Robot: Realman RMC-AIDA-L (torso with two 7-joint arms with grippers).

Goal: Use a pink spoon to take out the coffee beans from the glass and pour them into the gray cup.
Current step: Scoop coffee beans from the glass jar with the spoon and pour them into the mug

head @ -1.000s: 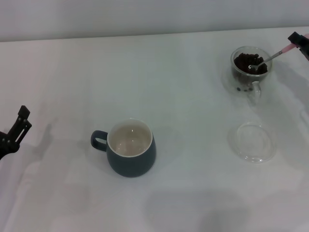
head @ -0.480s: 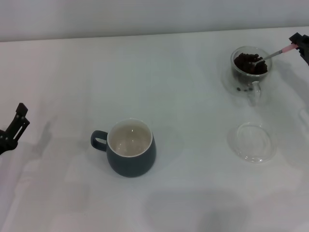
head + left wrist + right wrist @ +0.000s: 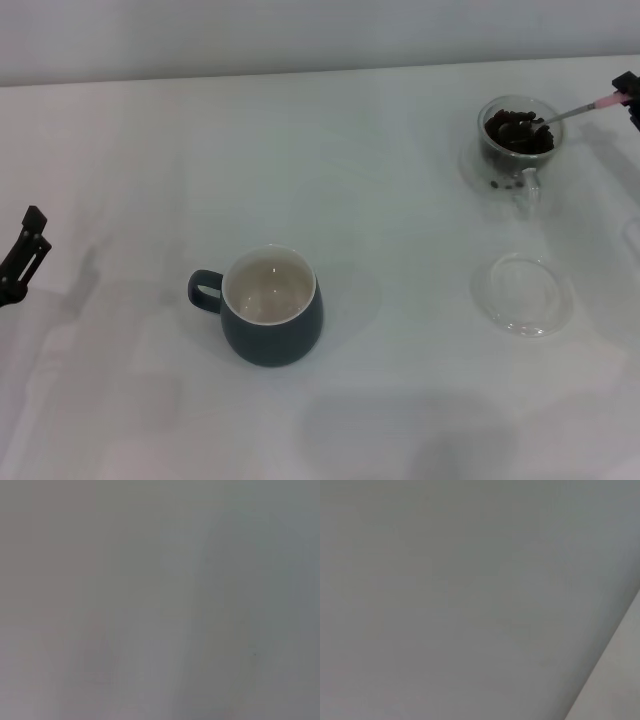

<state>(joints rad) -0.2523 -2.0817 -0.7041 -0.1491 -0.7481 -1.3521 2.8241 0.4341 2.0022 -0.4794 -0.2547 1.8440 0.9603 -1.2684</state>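
Far left of the gray cup (image 3: 271, 305), left tool (image 3: 22, 258) idle near the tabletop (image 3: 400, 180) edge, grip state impossible to tell. Up and right of the gray cup: glass (image 3: 517, 140) of coffee beans (image 3: 518, 131), pink spoon (image 3: 580, 108) bowl-down among them, handle slanting rightward into right tool (image 3: 629, 93), apparently clamped on it. Probably a long leftward carry ahead, nothing between; clear dish (image 3: 523, 292) sitting right of the gray cup, below that path.
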